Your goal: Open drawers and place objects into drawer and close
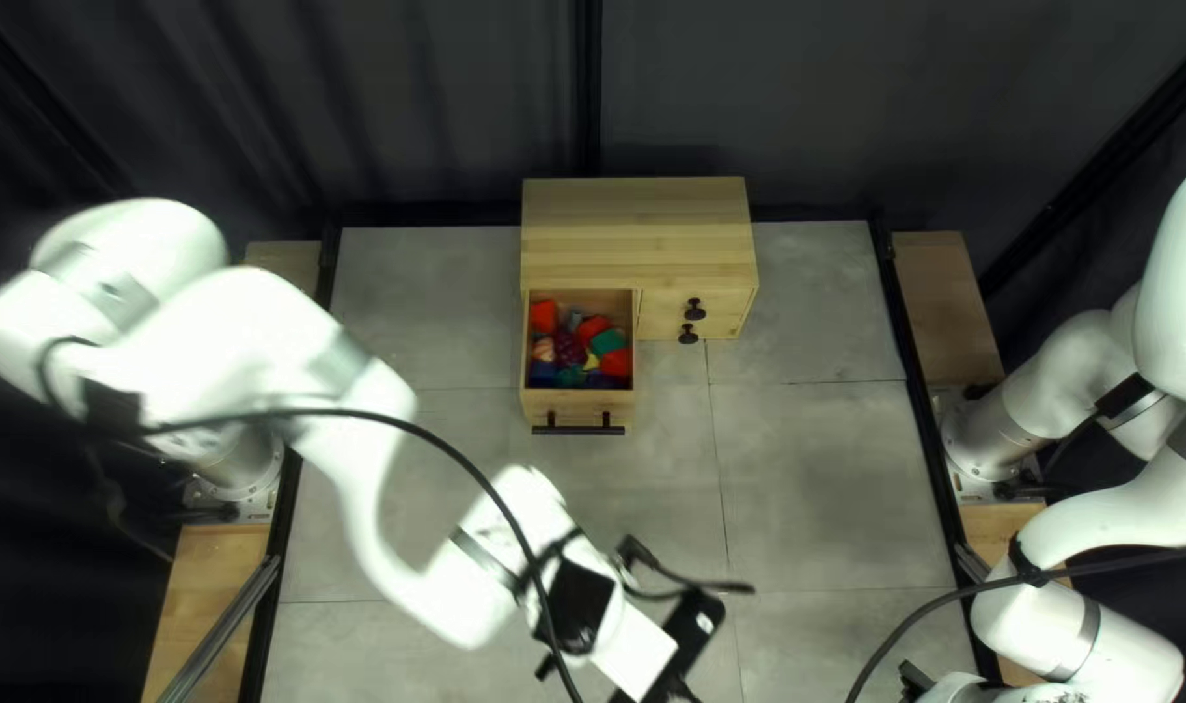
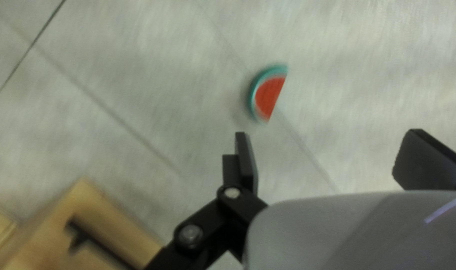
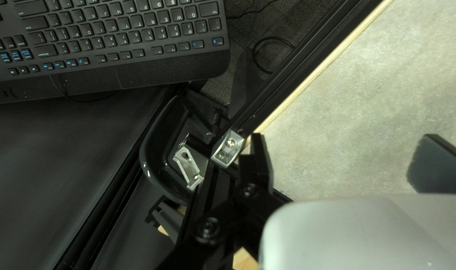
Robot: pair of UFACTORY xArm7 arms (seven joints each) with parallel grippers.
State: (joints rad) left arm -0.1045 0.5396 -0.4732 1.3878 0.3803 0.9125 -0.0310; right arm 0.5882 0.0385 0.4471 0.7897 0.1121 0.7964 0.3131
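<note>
Box [image 1: 635,234] nr tabletop's [image 1: 814,495] far edge: drawer [image 1: 578,406] out, toys [image 1: 575,346] in. Left 2 do: red-green toy [image 2: 269,96] in, shut drawer. L gripper [image 2: 328,133], R gripper [image 3: 343,135] wide open, empty.

Half-disc [image 2: 269,97] on the counter [image 2: 153,75], mid-frame
Red and teal, it lies ahead of the open end effector [image 1: 671,678]; a wooden drawer [image 2: 123,226] occupies one corner.

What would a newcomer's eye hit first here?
The open drawer of bright pieces, at the left of the wooden cabinet in the top left view. Next, my white left arm reaching over the table, and the red-and-teal half-round ahead of my open left pincer.
</note>
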